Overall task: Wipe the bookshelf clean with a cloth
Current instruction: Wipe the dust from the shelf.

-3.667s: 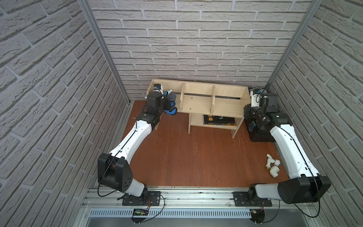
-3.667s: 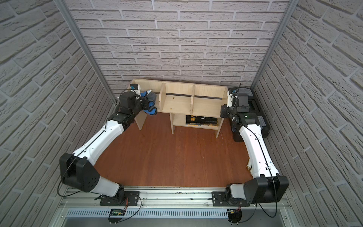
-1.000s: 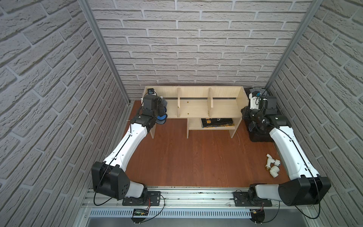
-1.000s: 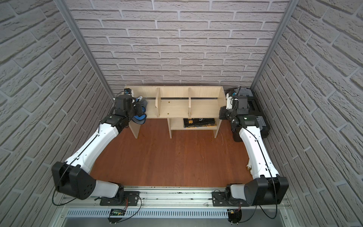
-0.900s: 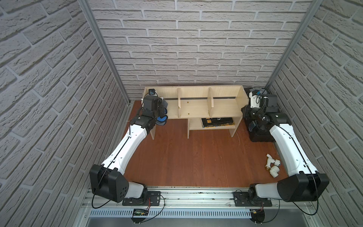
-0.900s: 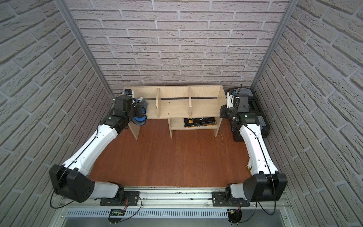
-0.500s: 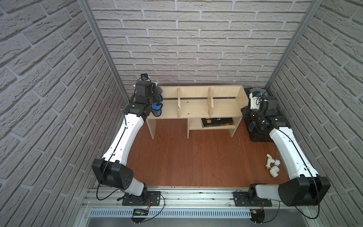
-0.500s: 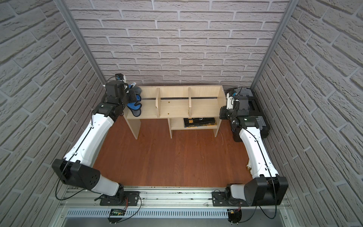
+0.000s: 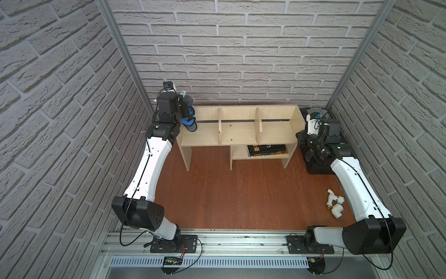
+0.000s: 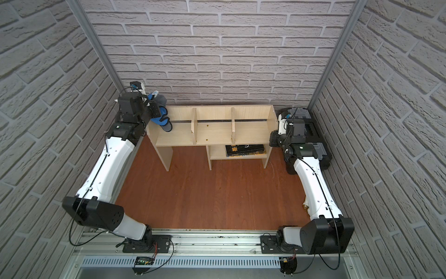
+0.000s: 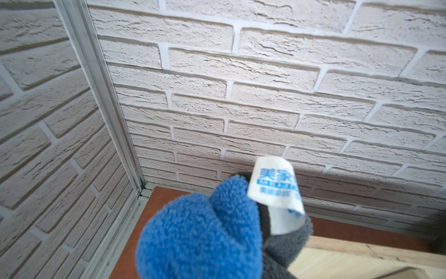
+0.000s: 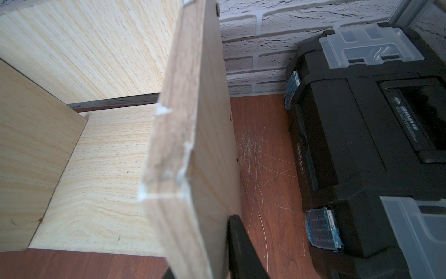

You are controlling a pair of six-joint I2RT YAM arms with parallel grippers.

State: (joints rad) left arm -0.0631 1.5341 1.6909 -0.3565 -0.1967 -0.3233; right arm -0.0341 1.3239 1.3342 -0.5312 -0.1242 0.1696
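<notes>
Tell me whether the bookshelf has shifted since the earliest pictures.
Yes. The bookshelf has turned: earlier skewed against the back wall, its rear edge now runs parallel to it.

The bookshelf is a low light-wood unit standing upright on the red-brown surface against the back brick wall. Two upright dividers split its top tier into three bays, and a small lower shelf sits under the right part. A few specks dot the middle bay. The right hand clasps the chipped right end panel. The cloth, bunched, bright blue and grey with a white tag, hangs from the closed left hand over the leftmost bay; contact with the board cannot be told.
</notes>
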